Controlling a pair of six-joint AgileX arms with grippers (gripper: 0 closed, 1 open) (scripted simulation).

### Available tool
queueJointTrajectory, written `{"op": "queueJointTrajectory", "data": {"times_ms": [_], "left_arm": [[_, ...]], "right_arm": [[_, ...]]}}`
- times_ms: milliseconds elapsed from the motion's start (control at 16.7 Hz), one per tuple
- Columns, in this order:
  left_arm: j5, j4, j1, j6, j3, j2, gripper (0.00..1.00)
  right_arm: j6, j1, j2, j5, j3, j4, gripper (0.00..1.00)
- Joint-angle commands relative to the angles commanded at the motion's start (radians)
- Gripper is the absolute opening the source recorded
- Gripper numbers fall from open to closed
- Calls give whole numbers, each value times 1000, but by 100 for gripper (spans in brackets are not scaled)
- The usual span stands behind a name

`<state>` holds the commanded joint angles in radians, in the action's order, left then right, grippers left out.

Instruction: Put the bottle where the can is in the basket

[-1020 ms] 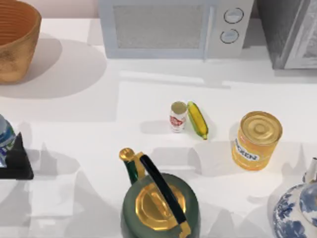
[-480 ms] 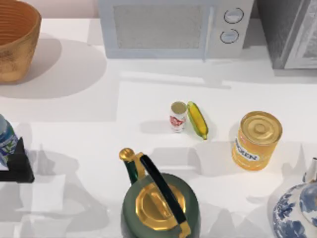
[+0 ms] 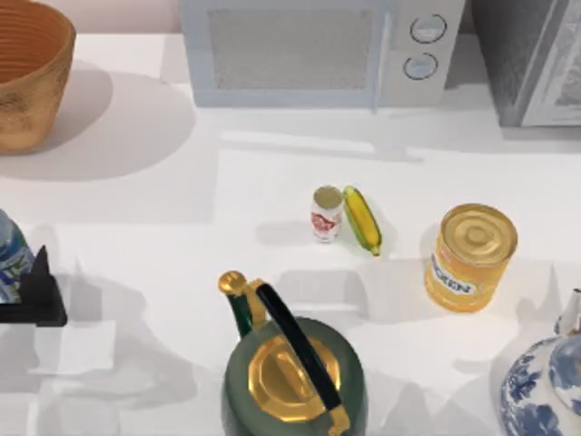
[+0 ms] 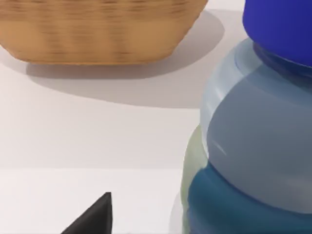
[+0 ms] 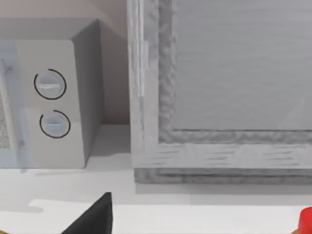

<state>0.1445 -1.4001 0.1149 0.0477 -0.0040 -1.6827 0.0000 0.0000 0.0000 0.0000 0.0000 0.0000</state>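
The basket (image 3: pixel 25 77) stands well to the left of the can (image 3: pixel 326 213) and farther back on the counter (image 3: pixel 182 227), and nothing shows in the part of it in view. The can itself is out on the open counter, not in the basket. The bottle (image 3: pixel 11 259) stands upright far to the left of the can and a little nearer the front edge. The left pincer (image 3: pixel 34 295) sits right against it on the side facing the can; I cannot tell whether it has closed on the bottle or merely sits beside it. In the left wrist view the bottle's blue cap and rounded clear shoulder loom very close, with the basket beyond. The bottle looks like thin plastic, so I judge it light, smooth and somewhat slippery. It would probably give under a hard squeeze and tip easily if nudged near the cap. The labelled straight part of the body below the shoulder seems the safest place to take hold, level and with moderate force. Just right of the can lies a banana, touching or nearly so. The right pincer (image 5: pixel 95 219) is parked facing the grey cabinet, behind and to the right of the can; I cannot tell how it is set.
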Motion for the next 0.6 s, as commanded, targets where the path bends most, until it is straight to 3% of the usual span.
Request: {"op": "queueJointTrajectory", "data": {"times_ms": [600], "left_arm": [[-24,-102,-28,-5,130,-233,100]], "right_arm": [[0,0,0,0,0,0,100]]}}
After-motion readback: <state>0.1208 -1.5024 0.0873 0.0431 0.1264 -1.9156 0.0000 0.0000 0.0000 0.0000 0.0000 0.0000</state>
